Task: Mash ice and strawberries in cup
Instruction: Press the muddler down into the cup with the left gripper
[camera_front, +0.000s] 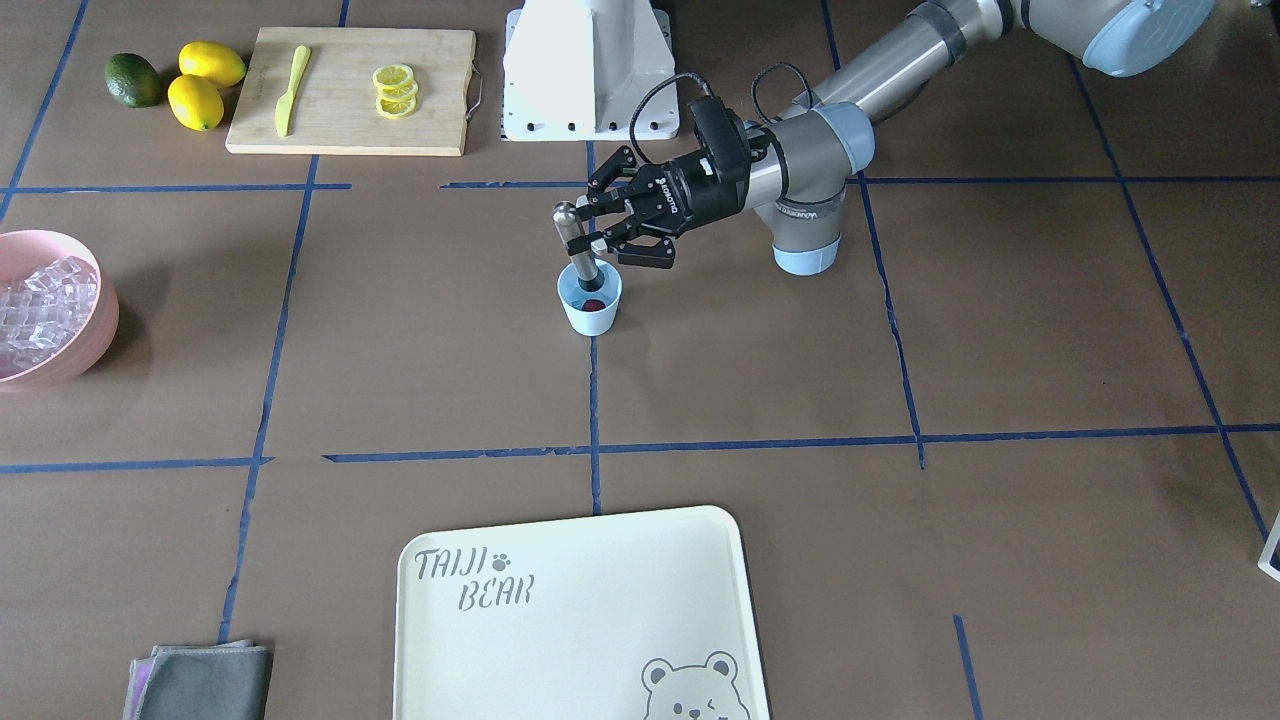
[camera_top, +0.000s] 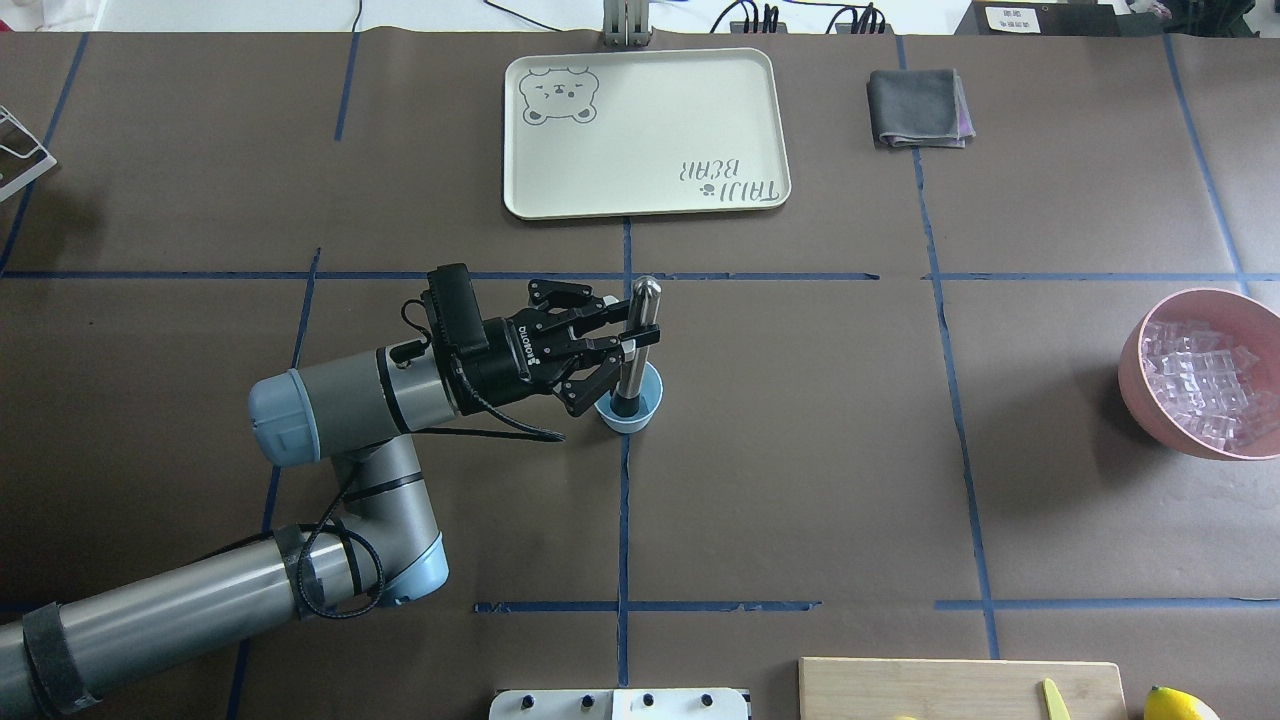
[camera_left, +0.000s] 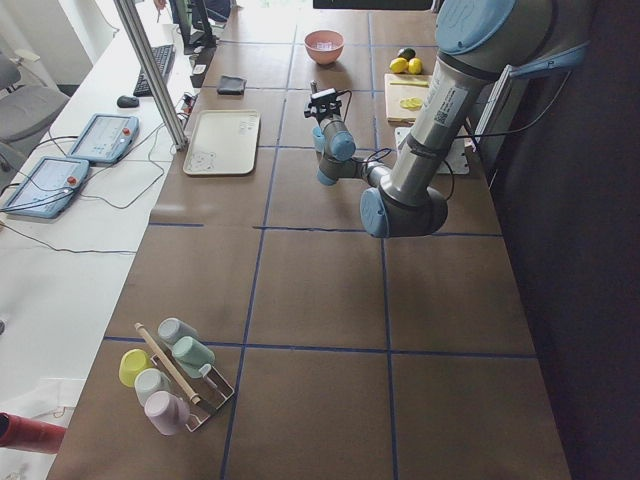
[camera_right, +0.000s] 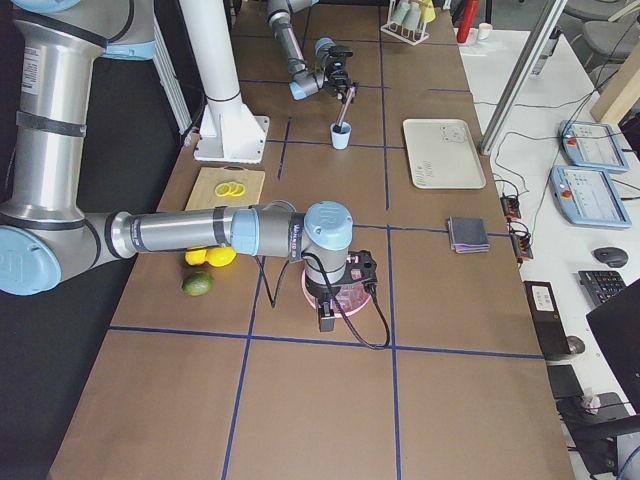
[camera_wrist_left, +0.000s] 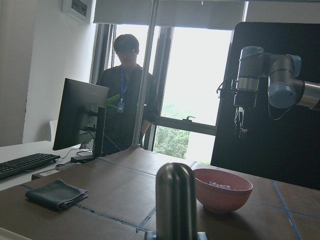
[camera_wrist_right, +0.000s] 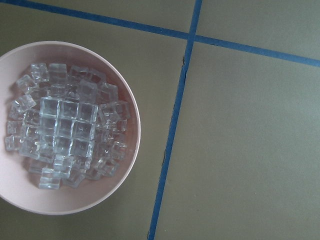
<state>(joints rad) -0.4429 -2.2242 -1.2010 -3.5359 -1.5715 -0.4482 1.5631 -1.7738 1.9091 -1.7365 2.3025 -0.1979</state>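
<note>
**Front-facing view.** The left gripper (camera_front: 612, 228) reaches in level from the view's right. Its jaws pinch a smooth, round-topped metal muddler (camera_front: 572, 232), which stands almost upright with its dark foot in the cup (camera_front: 590, 316). The cup is light blue and tapered, and sits on a blue tape line with bare brown counter (camera_front: 760, 380) on every side. The strawberry (camera_front: 594, 304), one small red piece, lies on the cup's floor beside the foot. The ice (camera_front: 40, 305), glassy cubes, fills a pink bowl (camera_front: 95, 340) cut by the view's left edge, well apart from the cup. A cream tray (camera_front: 600, 580) at the bottom edge reads "TAIJI BEAR" above a bear face.

**Overhead view.** The left gripper (camera_top: 622, 345) holds the muddler (camera_top: 640, 335) over the cup (camera_top: 632, 422). Open counter lies between the cup, the tray (camera_top: 640, 140), a folded grey cloth (camera_top: 912, 105) and the bowl (camera_top: 1130, 380) of ice (camera_top: 1210, 380).

**Exterior right view.** The right gripper (camera_right: 335, 292) hangs over the bowl. The cup (camera_right: 341, 139) stands far off.

**Left wrist view.** The muddler's domed top (camera_wrist_left: 175, 200) fills the foreground, with the bowl (camera_wrist_left: 222, 192) behind it. The right gripper (camera_wrist_left: 239, 122) appears small and dark, so I cannot tell how its jaws stand.

**Right wrist view.** Seen straight down, the ice (camera_wrist_right: 65, 130) is heaped in the bowl (camera_wrist_right: 85, 202), with blue tape lines beside it.
</note>
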